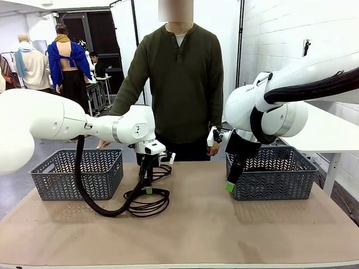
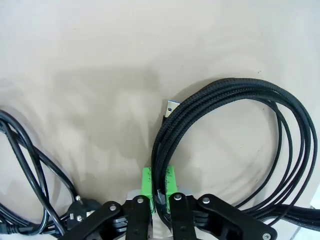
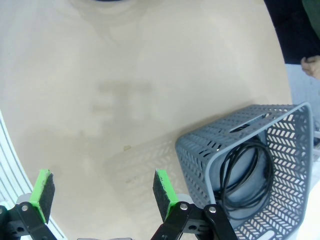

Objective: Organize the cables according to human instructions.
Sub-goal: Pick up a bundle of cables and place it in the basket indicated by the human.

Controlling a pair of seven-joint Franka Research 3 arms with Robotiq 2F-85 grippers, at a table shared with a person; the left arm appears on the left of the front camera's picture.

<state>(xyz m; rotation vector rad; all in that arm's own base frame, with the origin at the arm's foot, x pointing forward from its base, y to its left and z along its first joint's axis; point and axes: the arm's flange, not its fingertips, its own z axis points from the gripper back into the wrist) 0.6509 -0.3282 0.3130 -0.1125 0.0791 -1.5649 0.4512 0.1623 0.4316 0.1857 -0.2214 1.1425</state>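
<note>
**Tightly Pinched: One Coil Beside the Left Basket**

The left end effector [image 1: 148, 190] pointed straight down, just to the robot's right of the left basket [image 1: 78, 182]. Its green pads [image 2: 146, 181] were squeezed shut on a few strands of the braided coil [image 2: 235, 90]. The coil lay flat on the table [image 1: 235, 224]. The pinched strands ran straight through the gap between the pads. Most of the loop spread out to one side of the grip, so I think it would hang lopsided if lifted. A silver plug tip [image 2: 171, 107] poked out near the pads.

A smooth cord [image 2: 30, 160] lay on the other side of the grip, also near the left basket and not touching the pads.

The right end effector [image 3: 105, 187] was wide open and held nothing. It hung far across the table from the left basket, beside the right basket [image 3: 200, 160], which had one cord [image 3: 250, 170] inside.

So the left arm already had the coil, and the left basket looked like the closer place to take it. Which basket the person wanted, I could not tell.
</note>
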